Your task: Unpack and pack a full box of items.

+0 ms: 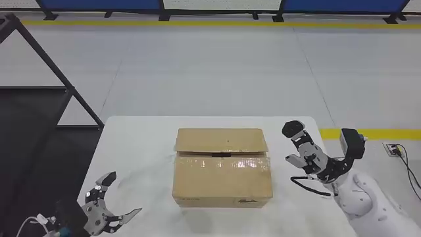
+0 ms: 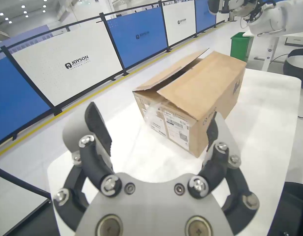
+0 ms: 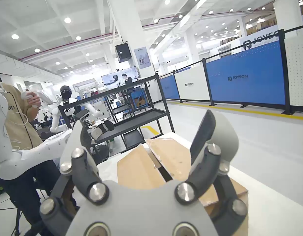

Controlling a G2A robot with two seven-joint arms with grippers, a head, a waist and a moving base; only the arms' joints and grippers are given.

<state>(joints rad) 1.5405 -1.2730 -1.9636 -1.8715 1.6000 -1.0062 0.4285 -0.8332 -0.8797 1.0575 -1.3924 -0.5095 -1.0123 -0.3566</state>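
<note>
Both sets of jaws stand wide apart and hold nothing. The left gripper [image 1: 120, 196] and the right gripper [image 1: 292, 145] are each apart from the cardboard box [image 1: 222, 171], with no contact.

Hidden or unclear items. We cannot see the contents of the box, because its two top flaps cover the opening. In the right wrist view, the gripper's own body masks the near part of the box. In the top view, the left arm is cut off at the frame edge, short of the box. The print on the labels is too small for us to make out.

Appearance of the box. We see a plain brown rectangular carton, upright, with a white table [image 1: 138, 148] under it and bare table surface on every side. The flap on the side far from the robot is slightly raised, leaving a dark gap at the seam. Clear, glossy tape lies on the near flap beside that seam. White labels sit on the end face toward the left gripper.

Arm pose. The left gripper sits low, off the box's left end and nearer to the robot than the box, with its fingers pointed toward the box. The right gripper sits just off the box's right end, above the level of the box's top, and faces across the flaps.
</note>
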